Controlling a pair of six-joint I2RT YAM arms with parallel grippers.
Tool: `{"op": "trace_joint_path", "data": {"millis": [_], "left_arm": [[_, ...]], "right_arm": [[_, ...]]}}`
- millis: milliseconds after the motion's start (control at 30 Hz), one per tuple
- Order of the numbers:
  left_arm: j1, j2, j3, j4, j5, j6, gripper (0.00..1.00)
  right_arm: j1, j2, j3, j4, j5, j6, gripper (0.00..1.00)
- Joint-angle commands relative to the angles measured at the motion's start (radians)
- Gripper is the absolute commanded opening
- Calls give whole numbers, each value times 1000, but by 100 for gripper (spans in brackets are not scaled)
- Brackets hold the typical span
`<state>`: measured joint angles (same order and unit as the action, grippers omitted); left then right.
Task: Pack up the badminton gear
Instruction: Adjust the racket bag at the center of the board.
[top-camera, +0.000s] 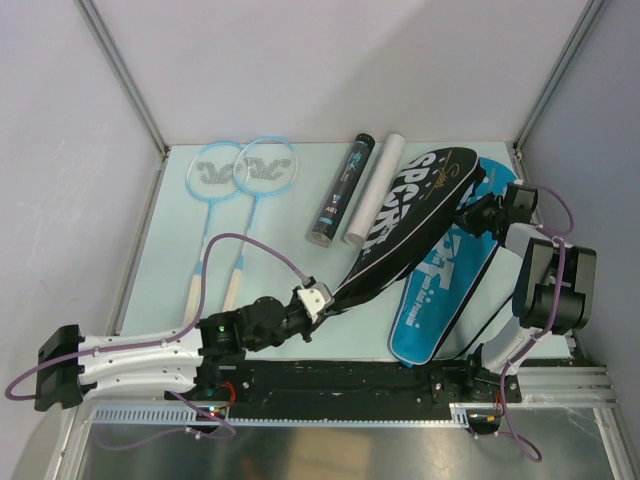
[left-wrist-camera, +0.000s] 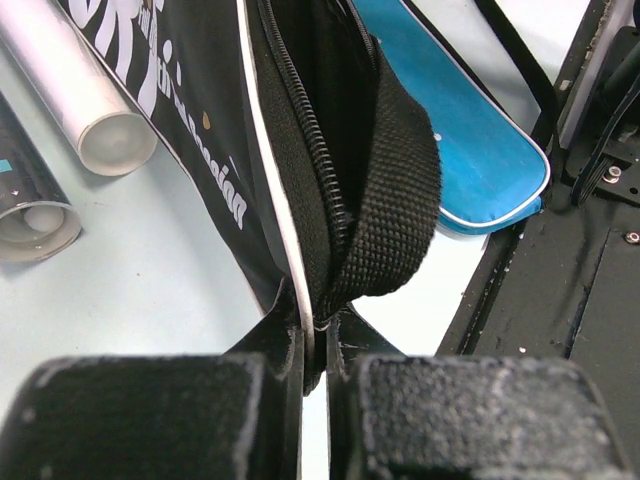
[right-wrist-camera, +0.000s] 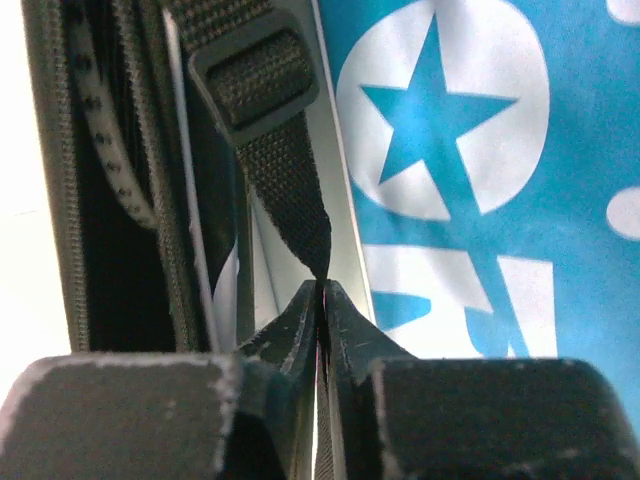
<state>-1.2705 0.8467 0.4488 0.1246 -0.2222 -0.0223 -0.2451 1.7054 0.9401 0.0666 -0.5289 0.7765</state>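
Observation:
The black "SPORT" bag (top-camera: 415, 215) lies slantwise, partly over the blue bag (top-camera: 450, 300). My left gripper (top-camera: 322, 300) is shut on the black bag's narrow handle end; the left wrist view shows its white-piped edge and black webbing strap (left-wrist-camera: 385, 190) pinched between the jaws (left-wrist-camera: 318, 330). My right gripper (top-camera: 478, 212) is shut on the black strap (right-wrist-camera: 290, 200) at the bag's wide end, over the blue bag (right-wrist-camera: 480, 170). Two light-blue rackets (top-camera: 240, 185) lie at the far left. A black tube (top-camera: 342, 190) and a white tube (top-camera: 374, 190) lie between rackets and bags.
The black tube's open end (left-wrist-camera: 35, 225) shows a white shuttlecock inside; the white tube's end (left-wrist-camera: 115, 140) lies beside it. A black rail (top-camera: 340, 380) with the arm bases runs along the near edge. Grey walls and metal posts enclose the table.

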Motion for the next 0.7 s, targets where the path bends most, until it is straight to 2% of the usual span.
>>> {"op": "trace_joint_path", "data": {"millis": [0, 200, 333, 500, 667], "left_arm": [[19, 10, 29, 48, 35, -78, 0], [25, 16, 32, 41, 39, -80, 0], [29, 37, 39, 36, 45, -75, 0], [29, 51, 38, 32, 60, -72, 0], [30, 46, 35, 29, 53, -68, 0]], "right_arm": [[2, -166, -46, -18, -67, 0, 4], [27, -362, -116, 140, -227, 161, 0], [73, -409, -118, 301, -232, 309, 4], [129, -330, -114, 624, -195, 612, 11], [174, -220, -74, 791, -179, 783, 15]]}}
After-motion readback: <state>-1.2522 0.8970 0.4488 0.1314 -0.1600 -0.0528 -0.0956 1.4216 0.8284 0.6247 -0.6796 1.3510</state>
